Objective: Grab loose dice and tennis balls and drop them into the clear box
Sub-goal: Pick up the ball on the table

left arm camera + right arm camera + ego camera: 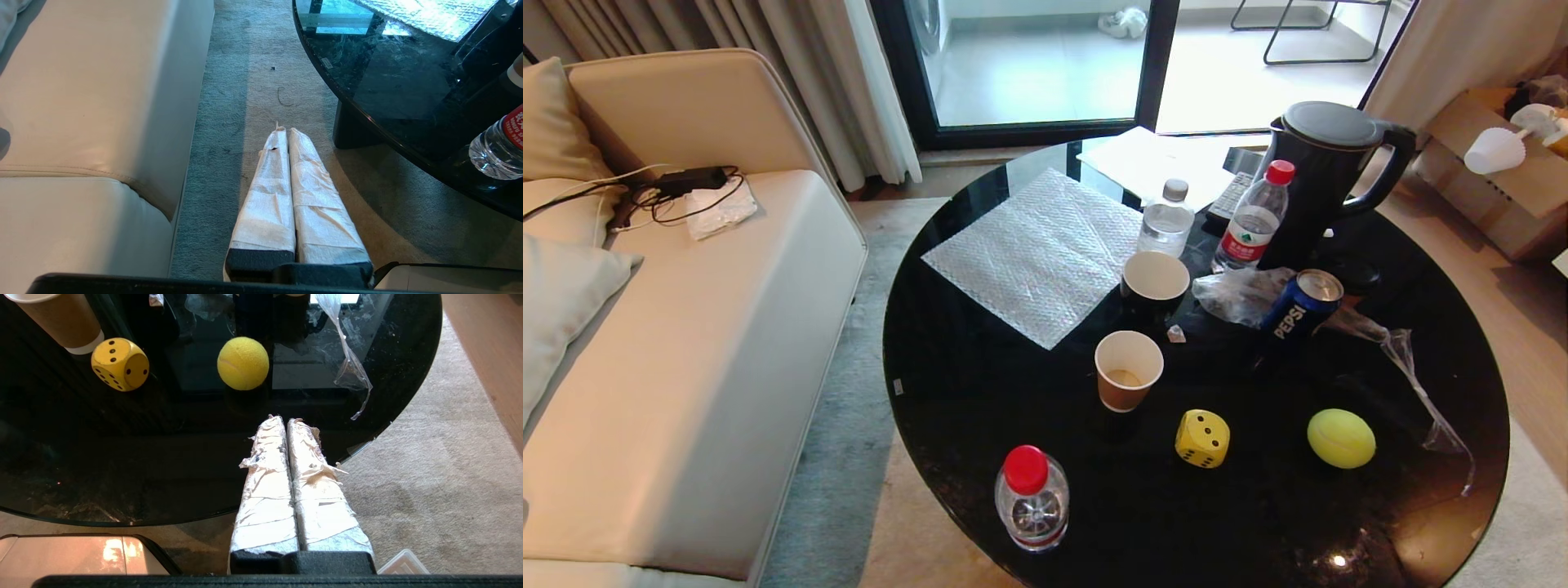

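**Two easy grabs at the near edge, both pincers clenched and empty**

Start with what sits closest to you. The right pincer (284, 419) hangs over the near rim of the black tabletop (980, 384), its taped fingers pressed together with nothing between them. Just beyond its tips lies the tennis ball (243, 363), alone on the glossy surface near a strip of clear plastic wrap (347, 363). Judge it light and springy, with a matte skin that should grip well against the tape. It will roll on this slick top, so close across its widest middle, coming from above rather than pushing at it from the side.

Beside it, toward your left, rests the yellow die (1202, 438), just in front of the brown paper cup (1128, 371). It looks light and probably soft, with rounded corners. Take it on two opposite flat faces, not the corners, and mind the cup behind it.

The left pincer (284, 130) is clenched too, holding nothing, off the tabletop over the carpet (249, 73) between the sofa (90, 102) and the table edge.

Farther back the tabletop carries bottles, a Pepsi can (1303, 306) and a kettle (1327, 175). A clear box shows on the carpet in the right wrist view, but no wood-coloured die shows in any view.
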You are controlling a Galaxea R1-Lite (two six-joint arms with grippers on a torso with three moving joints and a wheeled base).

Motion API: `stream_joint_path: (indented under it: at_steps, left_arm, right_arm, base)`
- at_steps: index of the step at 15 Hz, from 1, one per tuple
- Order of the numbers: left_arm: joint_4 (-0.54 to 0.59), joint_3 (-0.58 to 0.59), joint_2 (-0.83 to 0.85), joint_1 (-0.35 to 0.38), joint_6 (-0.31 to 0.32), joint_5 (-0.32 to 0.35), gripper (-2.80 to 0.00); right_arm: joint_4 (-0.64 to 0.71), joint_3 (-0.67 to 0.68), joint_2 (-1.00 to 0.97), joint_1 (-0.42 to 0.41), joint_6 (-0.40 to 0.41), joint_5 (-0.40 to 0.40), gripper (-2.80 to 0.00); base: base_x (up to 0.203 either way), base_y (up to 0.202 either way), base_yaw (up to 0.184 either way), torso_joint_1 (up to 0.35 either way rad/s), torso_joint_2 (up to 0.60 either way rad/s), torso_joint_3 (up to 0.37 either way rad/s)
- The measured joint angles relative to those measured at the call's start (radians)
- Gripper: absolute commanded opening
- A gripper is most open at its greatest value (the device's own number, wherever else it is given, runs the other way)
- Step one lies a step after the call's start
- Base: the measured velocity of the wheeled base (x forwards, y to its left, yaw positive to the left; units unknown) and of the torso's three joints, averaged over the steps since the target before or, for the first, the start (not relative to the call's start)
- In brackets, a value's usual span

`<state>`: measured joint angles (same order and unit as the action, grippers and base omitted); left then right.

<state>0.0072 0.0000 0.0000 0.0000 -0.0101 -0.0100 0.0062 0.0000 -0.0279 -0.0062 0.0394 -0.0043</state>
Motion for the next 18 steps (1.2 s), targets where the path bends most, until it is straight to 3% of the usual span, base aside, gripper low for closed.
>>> stream_joint_path:
  at_steps: [15, 18]
  left_arm:
    - [0.002, 0.0, 0.0, 0.0, 0.002, 0.0, -2.8]
    - [0.002, 0.0, 0.0, 0.0, 0.001, 0.0, -2.8]
  right_arm:
    - [0.005, -0.009, 0.001, 0.0, -0.008, -0.005, -2.8]
    - [0.148, -0.126, 0.001, 0.0, -0.009, 0.001, -2.8]
  base:
    - [0.0, 0.0, 0.0, 0.0, 0.0, -0.005]
    - [0.0, 0.0, 0.0, 0.0, 0.0, 0.0]
